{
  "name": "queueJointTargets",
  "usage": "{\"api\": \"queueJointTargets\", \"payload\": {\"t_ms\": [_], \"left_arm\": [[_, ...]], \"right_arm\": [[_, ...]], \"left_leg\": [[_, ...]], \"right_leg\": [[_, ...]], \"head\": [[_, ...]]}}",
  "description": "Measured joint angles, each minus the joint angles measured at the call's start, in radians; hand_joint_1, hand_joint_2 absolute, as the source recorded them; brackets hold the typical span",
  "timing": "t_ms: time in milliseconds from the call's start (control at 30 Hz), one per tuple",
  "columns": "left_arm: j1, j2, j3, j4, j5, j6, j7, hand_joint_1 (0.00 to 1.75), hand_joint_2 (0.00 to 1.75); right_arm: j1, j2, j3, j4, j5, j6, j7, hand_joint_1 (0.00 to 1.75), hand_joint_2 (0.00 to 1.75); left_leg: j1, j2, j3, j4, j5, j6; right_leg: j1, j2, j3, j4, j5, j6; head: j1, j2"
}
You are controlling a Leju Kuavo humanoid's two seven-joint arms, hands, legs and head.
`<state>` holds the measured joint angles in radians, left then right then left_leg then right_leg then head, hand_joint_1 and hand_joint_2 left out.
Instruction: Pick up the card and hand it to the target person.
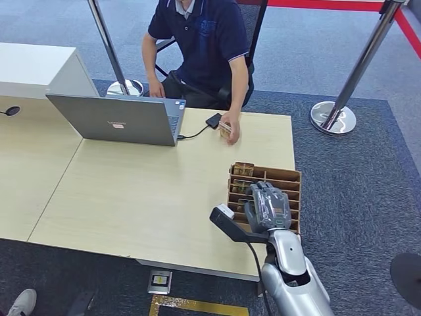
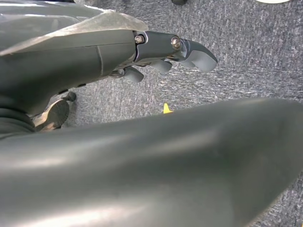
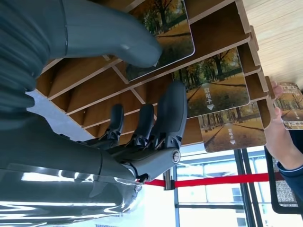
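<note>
Right hand (image 1: 267, 205) hangs over the wooden card rack (image 1: 293, 181) at the table's (image 1: 148, 197) near right corner in the head view, its back turned up so the fingers are hidden from here. Cards (image 1: 243, 169) stand in the rack's far slots. Across the table a seated person (image 1: 203, 39) rests a hand (image 1: 229, 128) on the tabletop with what looks like a card in it, beside a small dark device; a grey laptop (image 1: 119, 118) sits further left. In the left wrist view the left hand (image 2: 168, 49) hangs over grey carpet (image 2: 243, 61) with its fingers loosely extended and nothing in them. In the right wrist view the right hand's thumb (image 3: 118, 40) lies against the face of one card (image 3: 168, 26) in its slot, while the dark fingers (image 3: 171, 113) reach along the wooden dividers on the other side; whether the card is actually pinched I cannot tell, and it sits in its compartment. Two more cards with the same autumn-tree picture fill neighbouring slots, one of them (image 3: 214, 87) just beyond the fingertips, and the person's hand (image 3: 282, 137) holds another card (image 3: 291, 106) past the rack's end. I judge the task to be at the grasp: this card is not yet lifted, and both the pick-up and the hand-over remain.
</note>
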<state>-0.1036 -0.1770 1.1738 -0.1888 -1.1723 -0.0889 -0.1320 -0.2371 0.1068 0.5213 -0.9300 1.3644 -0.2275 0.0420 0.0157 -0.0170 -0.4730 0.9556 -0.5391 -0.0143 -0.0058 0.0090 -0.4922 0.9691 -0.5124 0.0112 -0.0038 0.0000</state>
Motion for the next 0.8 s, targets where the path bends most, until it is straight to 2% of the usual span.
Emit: {"api": "queueJointTargets", "payload": {"t_ms": [200, 633, 800], "left_arm": [[0.0, 0.0, 0.0, 0.0, 0.0, 0.0, 0.0, 0.0, 0.0], [0.001, 0.002, 0.0, 0.0, 0.001, 0.0, 0.0, 0.0, 0.0], [0.001, 0.003, 0.0, 0.0, 0.001, 0.0, 0.0, 0.0, 0.0]], "right_arm": [[0.001, 0.0, 0.0, 0.007, 0.0, 0.0, 0.001, 0.9, 1.75], [0.002, 0.001, -0.005, 0.025, -0.003, 0.0, 0.003, 0.95, 1.75], [0.002, 0.005, -0.011, 0.03, -0.006, -0.002, 0.003, 1.05, 1.75]], "left_leg": [[0.0, 0.0, 0.0, 0.0, 0.0, 0.0], [0.0, 0.0, 0.0, 0.0, 0.0, 0.0], [0.0, 0.0, 0.001, 0.0, 0.0, 0.0]], "right_leg": [[0.0, 0.0, 0.0, 0.0, 0.0, 0.0], [0.0, 0.0, 0.0, 0.0, 0.0, 0.0], [0.0, 0.0, 0.001, 0.0, 0.0, 0.0]], "head": [[0.0, 0.0], [0.0, 0.0], [0.0, 0.0]]}}
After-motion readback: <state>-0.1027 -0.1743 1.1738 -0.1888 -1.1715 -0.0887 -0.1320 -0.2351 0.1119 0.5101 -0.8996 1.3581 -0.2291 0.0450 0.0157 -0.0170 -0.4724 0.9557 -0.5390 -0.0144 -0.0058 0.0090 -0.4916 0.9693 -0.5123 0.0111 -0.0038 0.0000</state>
